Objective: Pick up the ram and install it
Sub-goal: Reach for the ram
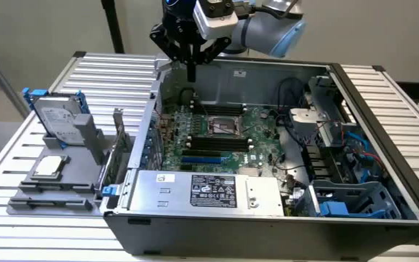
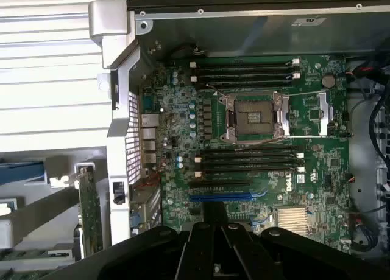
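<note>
Exterior view: the black two-fingered gripper (image 1: 192, 75) hung over the open dark-grey computer case (image 1: 268, 234) at its eleven o'clock corner, fingers pressed together on nothing. A grey plastic rack (image 1: 85, 136) stood at the case's nine o'clock. The white label (image 1: 213, 191) on the silver power-supply box (image 1: 159, 191) was unreadable. Wrist view: a thin dark-green strip, probably the ram (image 2: 36, 254), lay in that rack outside the case, well apart from the gripper. It looked light, stiff, fragile; best pinched across its faces mid-length. The green motherboard (image 2: 323, 164) read "DELL".
</note>
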Controlling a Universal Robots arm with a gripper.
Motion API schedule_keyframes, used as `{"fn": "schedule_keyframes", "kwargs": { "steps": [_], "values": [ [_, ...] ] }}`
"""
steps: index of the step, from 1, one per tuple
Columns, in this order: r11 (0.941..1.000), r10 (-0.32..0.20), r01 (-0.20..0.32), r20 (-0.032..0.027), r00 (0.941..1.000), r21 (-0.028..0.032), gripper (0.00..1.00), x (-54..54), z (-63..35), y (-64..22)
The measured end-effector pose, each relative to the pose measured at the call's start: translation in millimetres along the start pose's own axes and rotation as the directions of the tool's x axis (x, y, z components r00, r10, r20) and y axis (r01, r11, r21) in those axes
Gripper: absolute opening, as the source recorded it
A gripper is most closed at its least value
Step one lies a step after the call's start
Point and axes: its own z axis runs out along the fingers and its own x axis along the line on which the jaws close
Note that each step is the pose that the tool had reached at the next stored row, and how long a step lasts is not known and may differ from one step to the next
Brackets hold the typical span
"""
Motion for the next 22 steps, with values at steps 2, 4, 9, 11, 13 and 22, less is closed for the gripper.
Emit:
{"fn": "schedule_keyframes", "kwargs": {
  "steps": [2,4,9,11,13,22],
  "values": [
    [1.0,0.0,0.0,0.0,1.0,0.0,0.11,0.0,0.0,0.0],
    [1.0,0.0,0.0,0.0,1.0,0.0,0.11,0.0,0.0,0.0],
    [1.0,0.0,0.0,0.0,1.0,0.0,0.11,0.0,0.0,0.0],
    [1.0,0.0,0.0,0.0,1.0,0.0,0.11,0.0,0.0,0.0],
    [1.0,0.0,0.0,0.0,1.0,0.0,0.11,0.0,0.0,0.0],
    [1.0,0.0,0.0,0.0,1.0,0.0,0.11,5.8,-0.8,-15.2]
  ]
}}
